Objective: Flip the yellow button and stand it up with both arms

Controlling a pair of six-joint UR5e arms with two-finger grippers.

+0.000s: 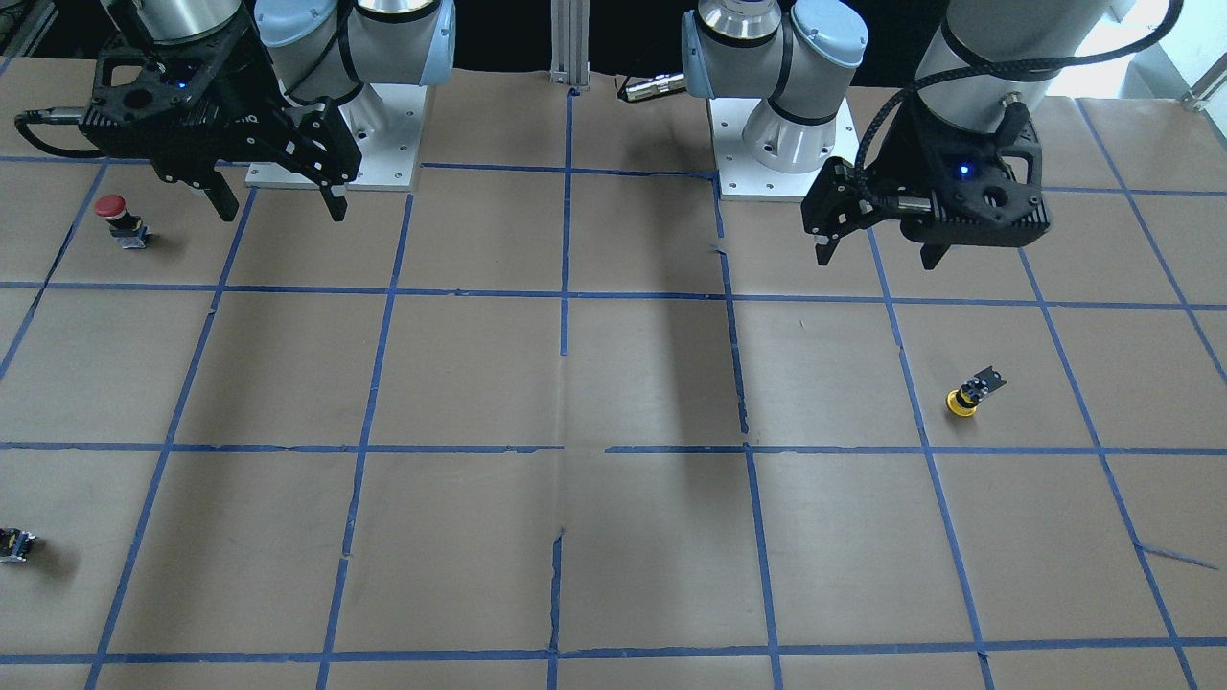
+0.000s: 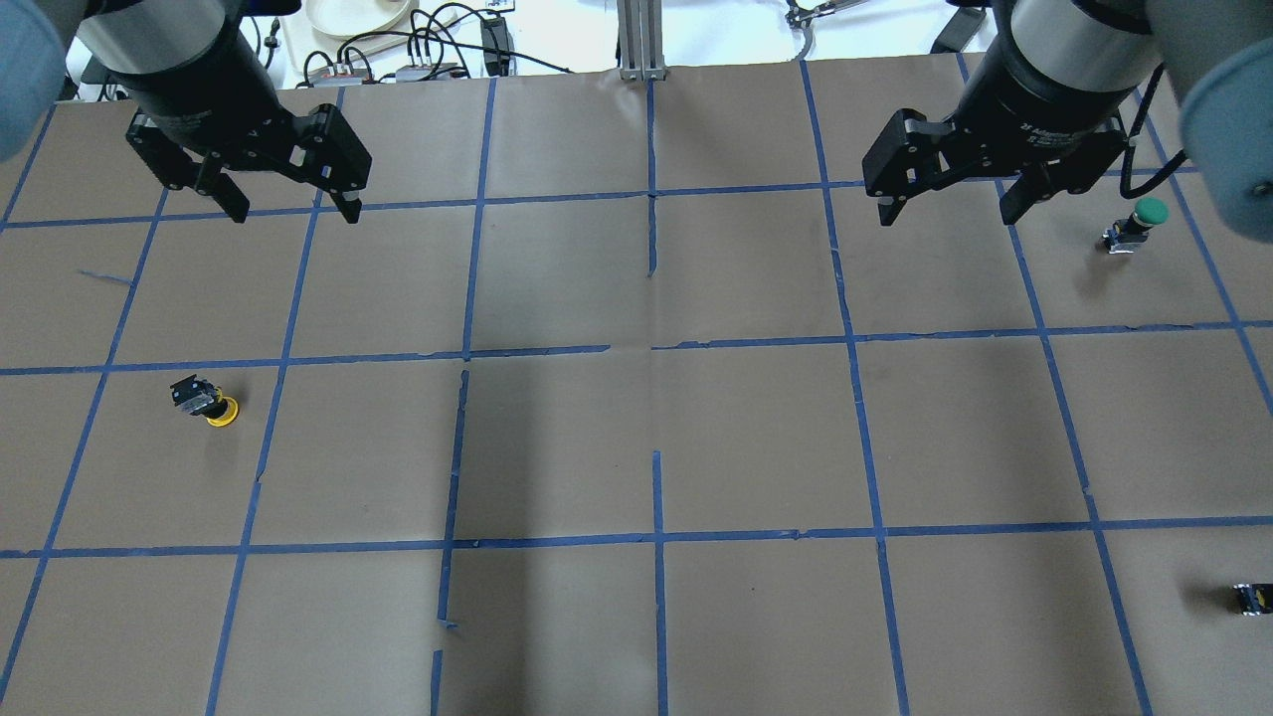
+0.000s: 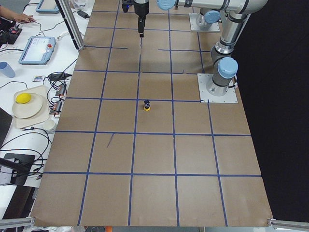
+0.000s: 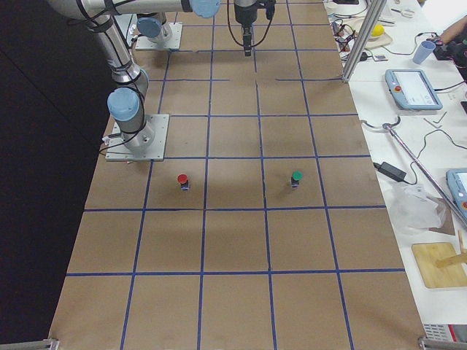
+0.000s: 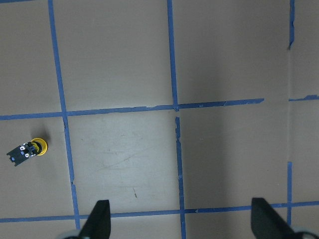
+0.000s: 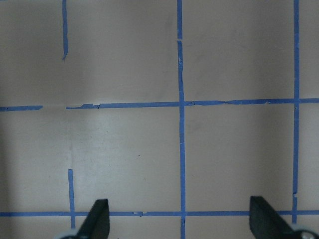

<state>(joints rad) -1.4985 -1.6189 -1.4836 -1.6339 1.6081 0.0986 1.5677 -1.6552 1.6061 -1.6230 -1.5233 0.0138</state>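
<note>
The yellow button (image 1: 968,395) rests on the brown paper with its cap down and its black contact block tilted upward. It also shows in the overhead view (image 2: 207,400), the left side view (image 3: 147,105) and the left wrist view (image 5: 27,149). My left gripper (image 1: 877,254) (image 2: 294,212) is open and empty. It hangs above the table, farther from the robot's base than the button and toward the table's middle. My right gripper (image 1: 283,211) (image 2: 947,214) is open and empty, far across the table from the button. Both wrist views show the fingers (image 5: 99,221) (image 6: 99,221) spread wide.
A red-capped button (image 1: 120,218) stands near my right gripper. A green-capped button (image 2: 1139,221) stands at the far right. Its red-capped neighbour's black block shows at the right edge of the overhead view. Blue tape lines grid the paper. The arm bases (image 1: 786,144) sit at the robot's side.
</note>
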